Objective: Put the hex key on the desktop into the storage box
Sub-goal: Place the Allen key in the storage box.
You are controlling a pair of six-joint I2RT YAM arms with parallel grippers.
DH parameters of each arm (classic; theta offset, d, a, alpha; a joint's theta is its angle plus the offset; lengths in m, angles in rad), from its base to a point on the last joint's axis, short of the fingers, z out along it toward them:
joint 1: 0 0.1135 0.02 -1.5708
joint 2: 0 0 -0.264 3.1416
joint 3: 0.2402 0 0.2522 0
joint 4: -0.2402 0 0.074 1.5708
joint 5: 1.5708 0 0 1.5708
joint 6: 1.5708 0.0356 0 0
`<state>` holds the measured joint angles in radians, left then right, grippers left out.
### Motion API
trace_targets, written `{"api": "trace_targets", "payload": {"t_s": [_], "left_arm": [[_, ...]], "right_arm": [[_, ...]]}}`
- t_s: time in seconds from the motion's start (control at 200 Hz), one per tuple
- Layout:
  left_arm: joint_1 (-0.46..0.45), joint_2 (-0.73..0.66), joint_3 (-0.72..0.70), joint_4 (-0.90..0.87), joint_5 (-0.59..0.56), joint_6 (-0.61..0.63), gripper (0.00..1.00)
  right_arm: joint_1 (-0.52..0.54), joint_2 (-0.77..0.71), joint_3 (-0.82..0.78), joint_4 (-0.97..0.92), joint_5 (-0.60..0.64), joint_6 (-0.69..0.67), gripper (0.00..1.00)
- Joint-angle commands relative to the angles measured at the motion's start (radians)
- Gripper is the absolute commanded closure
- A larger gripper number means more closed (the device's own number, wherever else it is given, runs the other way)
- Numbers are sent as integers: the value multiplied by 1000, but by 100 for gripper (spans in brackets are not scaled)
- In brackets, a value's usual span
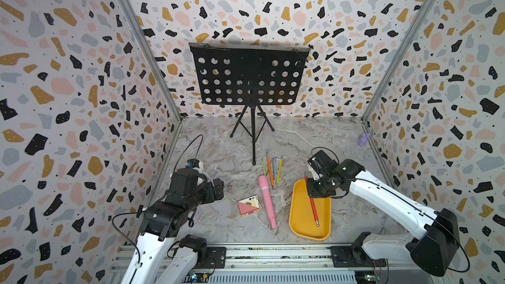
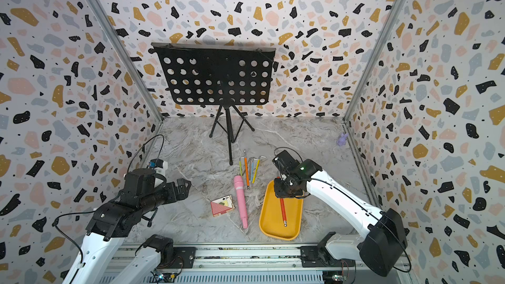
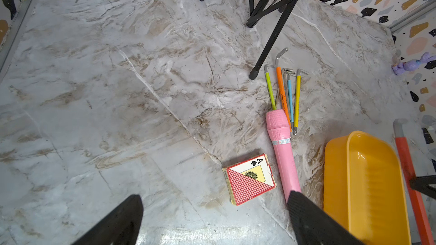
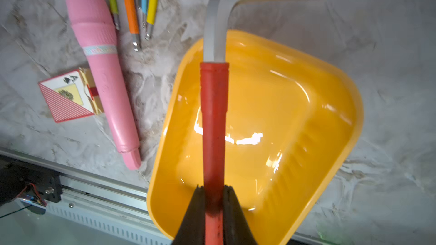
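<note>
Lengthwise, hex key (image 4: 214,114) crosses storage box (image 4: 330,86) rim.

The tray (image 1: 298,215) is glossy yellow-orange. At the tray, the hex key (image 4: 213,114) has a red sleeve and a plain grey bend. Left of the tray lie a pink stick (image 1: 267,200), a card box (image 1: 248,205) in red lattice, white and yellow, and thin keys (image 3: 282,90) sleeved green, orange, blue and yellow. The table (image 1: 300,137) under the tray is grey-white marble with brown veins. Far behind the tray, the walls (image 1: 68,77) are speckled black, mustard, pink and grey.
</note>
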<state>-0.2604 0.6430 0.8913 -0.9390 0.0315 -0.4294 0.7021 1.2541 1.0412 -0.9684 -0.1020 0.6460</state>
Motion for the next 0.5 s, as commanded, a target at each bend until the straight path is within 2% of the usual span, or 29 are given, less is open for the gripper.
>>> {"api": "trace_targets", "payload": {"t_s": [0.0, 0.23, 0.365, 0.496], "left_arm": [[-14, -14, -17, 58, 75, 35, 3], [-110, -107, -44, 111, 194, 60, 8], [-187, -201, -49, 119, 204, 52, 9], [-191, -257, -40, 100, 299, 37, 11]], "right_arm": [[0, -52, -37, 8, -32, -2, 100], [2, -52, -67, 13, -35, -11, 100], [7, -40, -68, 17, -45, -20, 100], [24, -32, -60, 9, -47, -24, 100]]}}
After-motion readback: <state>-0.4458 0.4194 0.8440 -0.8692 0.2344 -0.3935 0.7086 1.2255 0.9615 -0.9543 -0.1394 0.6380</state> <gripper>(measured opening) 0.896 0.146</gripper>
